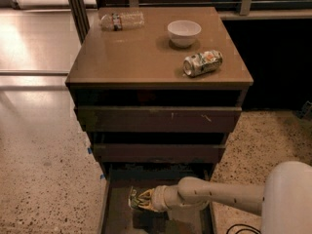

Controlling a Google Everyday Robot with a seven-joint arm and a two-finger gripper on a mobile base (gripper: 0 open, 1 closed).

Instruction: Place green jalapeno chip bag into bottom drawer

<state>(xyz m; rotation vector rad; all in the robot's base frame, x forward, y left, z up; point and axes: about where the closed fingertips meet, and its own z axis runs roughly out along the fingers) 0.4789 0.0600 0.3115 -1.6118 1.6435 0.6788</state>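
The bottom drawer (116, 217) is pulled open at the foot of the brown cabinet, and its dark floor shows. My gripper (145, 200) reaches in from the right on a pale arm, over the drawer's middle. It is shut on the green jalapeno chip bag (136, 199), a crumpled green and pale bundle at its tip. The bag sits inside the drawer's outline. I cannot tell whether it touches the floor.
On the cabinet top (131, 52) lie a clear plastic bottle (122, 21) at the back left, a white bowl (184, 32) and a green-white-orange can (202, 63) on its side. The two upper drawers (156, 118) are nearly closed. Speckled floor surrounds the cabinet.
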